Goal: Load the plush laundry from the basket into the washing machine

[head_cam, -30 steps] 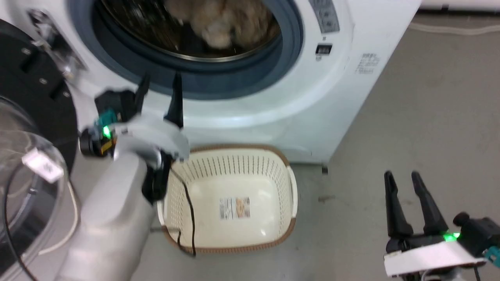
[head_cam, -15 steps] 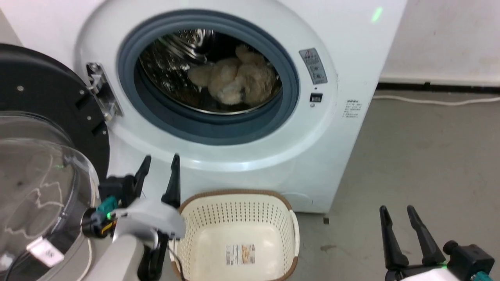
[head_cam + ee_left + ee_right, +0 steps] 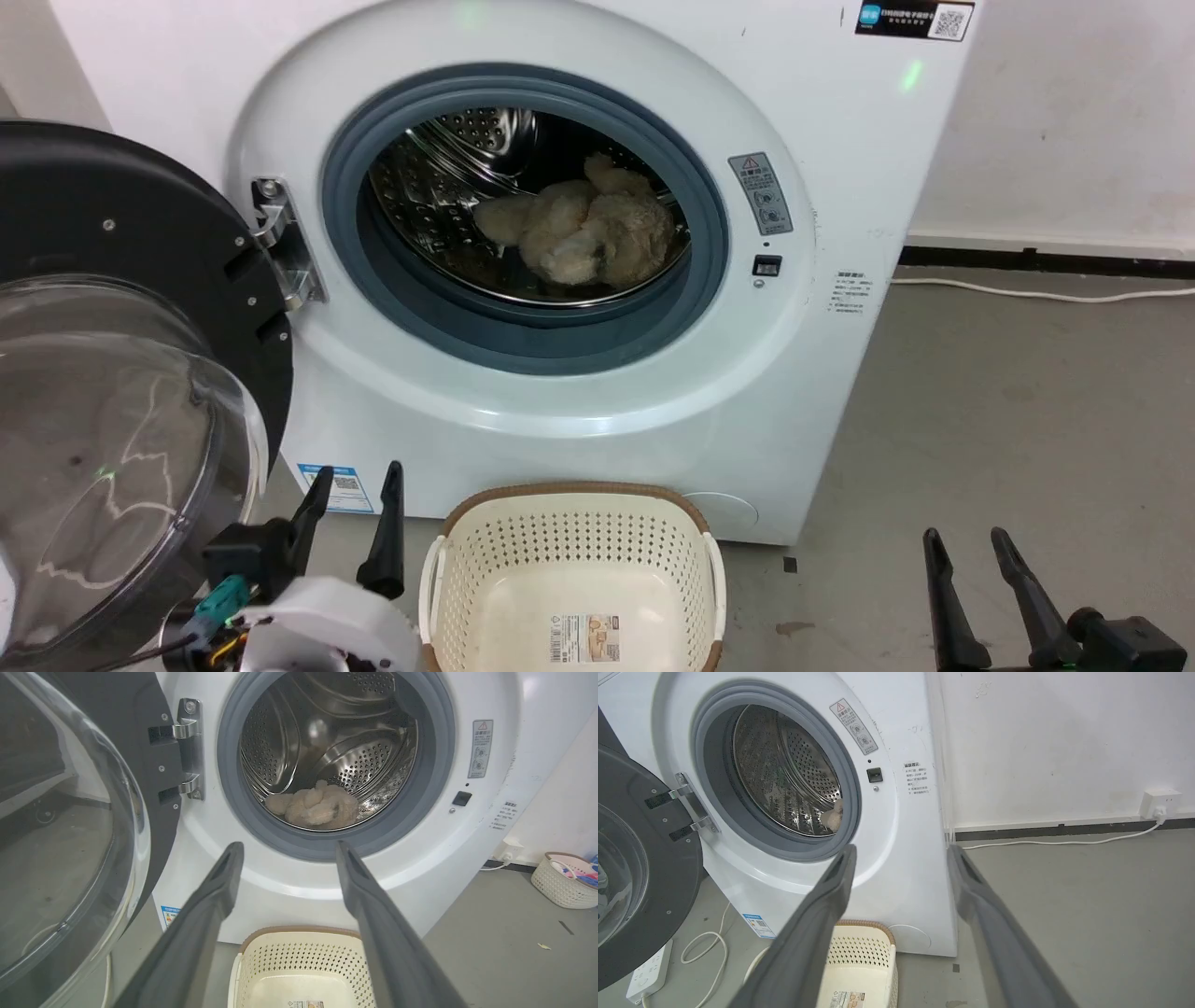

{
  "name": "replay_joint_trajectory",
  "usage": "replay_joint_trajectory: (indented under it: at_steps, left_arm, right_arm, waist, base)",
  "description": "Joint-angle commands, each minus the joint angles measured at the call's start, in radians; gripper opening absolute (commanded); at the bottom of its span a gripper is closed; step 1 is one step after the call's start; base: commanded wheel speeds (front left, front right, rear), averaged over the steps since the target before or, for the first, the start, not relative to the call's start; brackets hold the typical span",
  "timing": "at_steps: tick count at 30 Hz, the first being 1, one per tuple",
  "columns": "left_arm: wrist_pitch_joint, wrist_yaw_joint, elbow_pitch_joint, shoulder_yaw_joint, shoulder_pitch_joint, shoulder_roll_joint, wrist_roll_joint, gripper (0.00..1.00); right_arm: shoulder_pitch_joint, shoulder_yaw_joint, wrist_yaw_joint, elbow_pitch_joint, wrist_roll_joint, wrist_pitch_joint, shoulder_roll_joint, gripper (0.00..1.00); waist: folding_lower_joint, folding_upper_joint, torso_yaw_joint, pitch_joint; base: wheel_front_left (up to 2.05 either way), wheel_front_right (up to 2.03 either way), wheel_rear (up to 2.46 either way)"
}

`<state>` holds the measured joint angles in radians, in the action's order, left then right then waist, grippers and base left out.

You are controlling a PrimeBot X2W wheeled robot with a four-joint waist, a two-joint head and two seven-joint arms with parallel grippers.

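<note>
Head view: camera has tilted up, so whole picture shifted. Left claw [image 3: 357,474] has drawn back from door seal [image 3: 523,350], now low beside basket [image 3: 569,490], fingers spread, empty. Right claw [image 3: 964,537] spread, empty.
Plush laundry [image 3: 583,233] lies in washing machine [image 3: 597,420] drum.
Left wrist view: plush at drum's bottom front; door [image 3: 70,835] open.
Right wrist view: scrap of plush behind seal.
Loading looks done.
</note>
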<state>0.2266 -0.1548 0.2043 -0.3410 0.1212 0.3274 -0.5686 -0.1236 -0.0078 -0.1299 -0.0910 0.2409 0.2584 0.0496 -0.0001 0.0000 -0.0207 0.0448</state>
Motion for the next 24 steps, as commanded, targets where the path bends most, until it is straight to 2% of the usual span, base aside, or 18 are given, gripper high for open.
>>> replay_joint_trajectory:
  at_steps: [1, 10, 16, 24]
  left_arm:
    - [-0.001, 0.003, -0.011, 0.003, -0.015, 0.007, -0.005, 1.0]
    - [0.004, 0.011, -0.076, 0.024, -0.094, 0.017, -0.048, 1.0]
    - [0.007, 0.005, -0.087, 0.007, -0.115, 0.041, -0.016, 1.0]
    - [0.0, 0.005, -0.095, -0.011, -0.129, 0.044, -0.012, 1.0]
  right_arm:
    - [-0.012, -0.003, -0.001, -0.002, -0.009, 0.003, 0.001, 1.0]
    - [-0.025, -0.013, -0.001, -0.01, -0.018, 0.003, 0.001, 1.0]
    - [-0.039, -0.007, -0.001, -0.023, -0.014, 0.003, 0.001, 1.0]
    - [-0.046, -0.006, -0.001, -0.036, -0.008, 0.003, 0.001, 1.0]
  waist:
    - [0.0001, 0.0, -0.003, 0.001]
    - [0.0001, 0.0, -0.017, 0.009]
    - [0.0001, 0.0, -0.022, 0.016]
    - [0.0001, 0.0, -0.029, 0.021]
  base:
    - [0.0, 0.0, 0.0]
    - [0.0, 0.0, 0.0]
    - [0.0, 0.0, 0.0]
    - [0.0, 0.0, 0.0]
